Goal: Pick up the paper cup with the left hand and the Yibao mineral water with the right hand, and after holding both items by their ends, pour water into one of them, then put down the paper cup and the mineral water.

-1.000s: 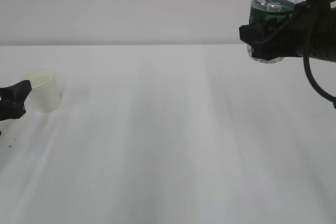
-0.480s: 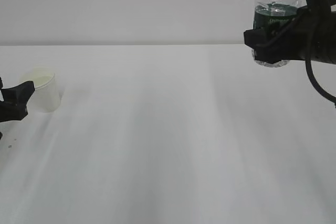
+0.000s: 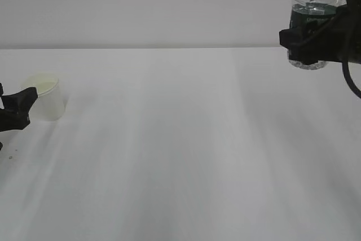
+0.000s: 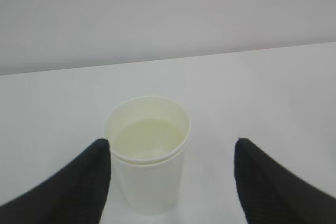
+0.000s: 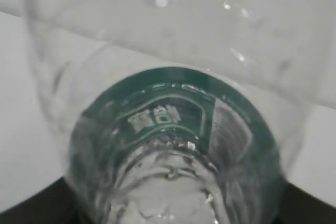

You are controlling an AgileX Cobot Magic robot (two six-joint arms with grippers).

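In the exterior view, my right pincer was at the upper right, high above the white bench, and it pinched the Yibao mineral water around its lower part, near the green label. The bottle stood about upright and its top went out of the frame. The paper cup stood on the bench at the far left, and my left pincer was just beside it, at the frame edge.

In the left wrist view, my left pincer was spread, with one black finger on each side of the cup. The left finger was touching or almost touching the cup wall; the right finger was apart from it. There was pale liquid inside the cup.

In the right wrist view, the bottle filled almost the whole frame, clear and ribbed, with the green label band. Only dark corners of my right pincer showed at the bottom, at both sides of the bottle.
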